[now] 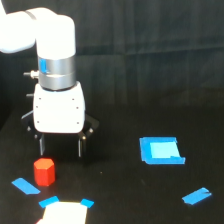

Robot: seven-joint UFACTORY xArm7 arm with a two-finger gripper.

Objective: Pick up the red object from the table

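Below pincer [61, 146]: red object [44, 172], apart.

A single exterior view sits low and close, facing the arm [52, 60] across the table [130, 190].

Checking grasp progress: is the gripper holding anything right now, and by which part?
Nothing is held. The gripper is open and empty above the table; the red block stands apart, lower toward the exterior view's left.

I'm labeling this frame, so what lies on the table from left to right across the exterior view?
Blue tape strip → red object → end effector just behind it → blue square patch → angled blue tape piece.
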